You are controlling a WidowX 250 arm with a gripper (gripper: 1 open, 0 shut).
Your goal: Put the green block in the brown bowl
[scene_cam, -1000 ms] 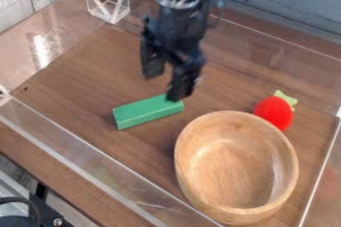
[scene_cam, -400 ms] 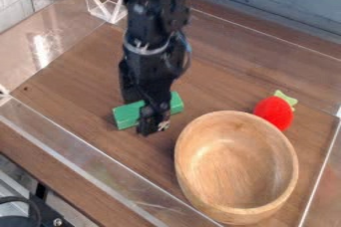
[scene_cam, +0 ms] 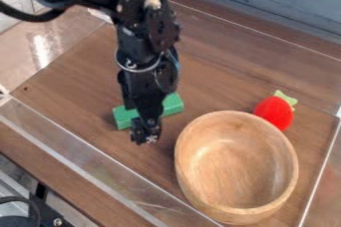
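From my remote station, I see the black gripper (scene_cam: 144,119) pointing steeply down over the green block (scene_cam: 170,104), its fingers spread wide and straddling the block, one finger on the near side and the rest of the hand covering the block's middle. I cannot tell whether the fingers touch the block; it lies flat on the dark wooden tabletop (scene_cam: 80,92), only its ends showing on either side of the hand. The brown bowl (scene_cam: 237,163) sits just right of and nearer than the block, close to it but apart, upright and with nothing in it. A small red strawberry-like toy (scene_cam: 277,111) rests just beyond the bowl's far right rim. A clear plastic wall (scene_cam: 67,146) rings the work surface, and a small clear stand (scene_cam: 107,4) at the far left is mostly hidden behind the arm.
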